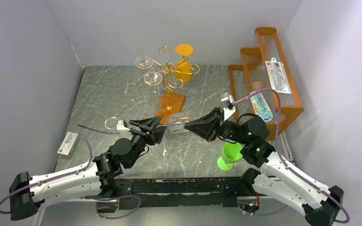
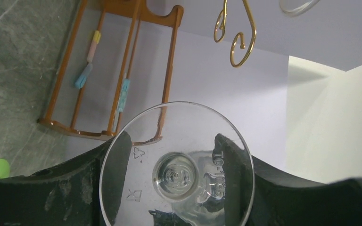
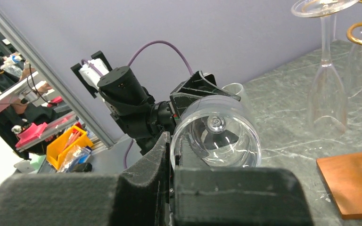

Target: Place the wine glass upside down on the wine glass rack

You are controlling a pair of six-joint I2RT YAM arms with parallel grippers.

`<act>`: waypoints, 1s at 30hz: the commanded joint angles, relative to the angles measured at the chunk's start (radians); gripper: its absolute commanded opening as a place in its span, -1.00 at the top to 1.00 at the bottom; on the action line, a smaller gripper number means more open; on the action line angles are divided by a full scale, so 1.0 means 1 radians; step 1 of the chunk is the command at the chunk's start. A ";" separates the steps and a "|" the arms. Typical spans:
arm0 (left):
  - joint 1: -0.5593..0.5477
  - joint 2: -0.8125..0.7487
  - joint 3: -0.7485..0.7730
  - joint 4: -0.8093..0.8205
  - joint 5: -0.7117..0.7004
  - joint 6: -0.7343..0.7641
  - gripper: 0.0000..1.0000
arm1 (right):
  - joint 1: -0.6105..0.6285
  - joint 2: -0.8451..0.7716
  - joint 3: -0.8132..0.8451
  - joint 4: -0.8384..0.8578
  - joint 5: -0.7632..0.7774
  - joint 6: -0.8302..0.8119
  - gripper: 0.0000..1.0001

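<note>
wine glass [image 1: 176, 123] horizontal, foot toward left pincer [image 1: 162, 127]

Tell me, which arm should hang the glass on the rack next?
Probably left. The left gripper stands open around the foot of the glass, with the rack just ahead. The right gripper only pinches the bowl's rim.

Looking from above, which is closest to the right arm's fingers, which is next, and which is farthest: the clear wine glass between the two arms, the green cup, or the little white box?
1. Clear wine glass: in the middle, right at the tips of the right fingers.
2. Green cup: a little way off, toward the near right.
3. White box: far away on the left side.
</note>
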 commanded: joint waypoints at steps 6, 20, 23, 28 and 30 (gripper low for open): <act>-0.005 0.017 0.073 -0.005 -0.101 -0.083 -0.03 | 0.002 0.003 -0.022 0.012 -0.049 -0.063 1.00; -0.004 -0.008 0.080 -0.002 -0.152 -0.076 -0.80 | 0.003 -0.029 -0.117 0.119 0.097 -0.119 1.00; -0.004 0.004 0.087 -0.032 -0.139 -0.099 -0.83 | 0.005 -0.027 -0.137 0.185 0.130 -0.120 1.00; -0.004 0.019 0.070 0.006 -0.136 -0.123 -0.73 | 0.005 -0.016 -0.145 0.226 0.108 -0.095 1.00; -0.003 0.026 0.074 0.023 -0.139 -0.114 -0.71 | 0.008 -0.007 -0.161 0.259 0.110 -0.086 1.00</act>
